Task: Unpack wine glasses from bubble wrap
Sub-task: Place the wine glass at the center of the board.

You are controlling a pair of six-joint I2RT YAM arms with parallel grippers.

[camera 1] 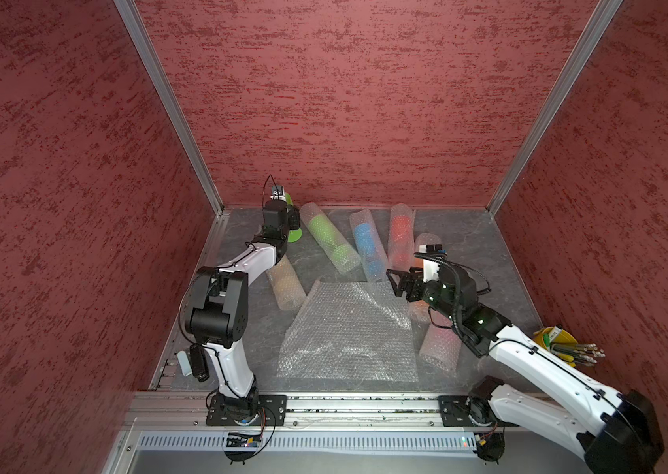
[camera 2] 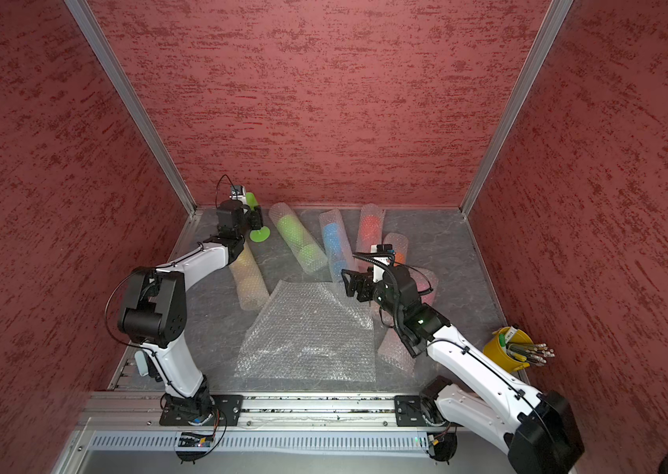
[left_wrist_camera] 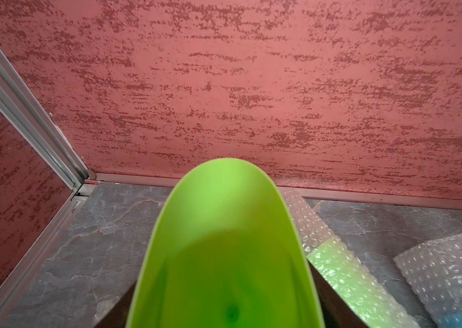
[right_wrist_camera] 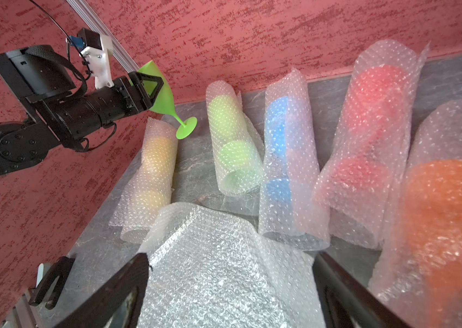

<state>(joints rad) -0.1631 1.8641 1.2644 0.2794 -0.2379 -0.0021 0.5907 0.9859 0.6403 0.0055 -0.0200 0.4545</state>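
At the far left corner of the grey table (camera 1: 488, 254), in both top views, the left gripper (camera 1: 293, 216) is closed around the bowl of the unwrapped green goblet (right_wrist_camera: 161, 96), one finger on each side. The goblet is tilted, with its round foot down near the table surface. Whether the foot touches the table cannot be told.

To the right of the goblet, four rolled tubes of bubble wrap lie in a row across the top of the table: the green tube (camera 1: 328, 240), the blue tube (camera 1: 367, 246), the red tube (camera 1: 401, 234) and the orange tube (right_wrist_camera: 448, 227), which is partly hidden in the top views. The yellow tube (camera 1: 285, 285) lies to the lower left of the row, and the pink tube (camera 1: 441, 346) lies at the lower right.

The right gripper (camera 1: 392, 283) hangs with its jaws spread wide and empty over the upper right corner of the flat bubble wrap sheet (camera 1: 344, 334), which lies in the middle of the table. A yellow bucket (camera 1: 546, 333) holding pencils (camera 1: 578, 353) stands at the right edge.
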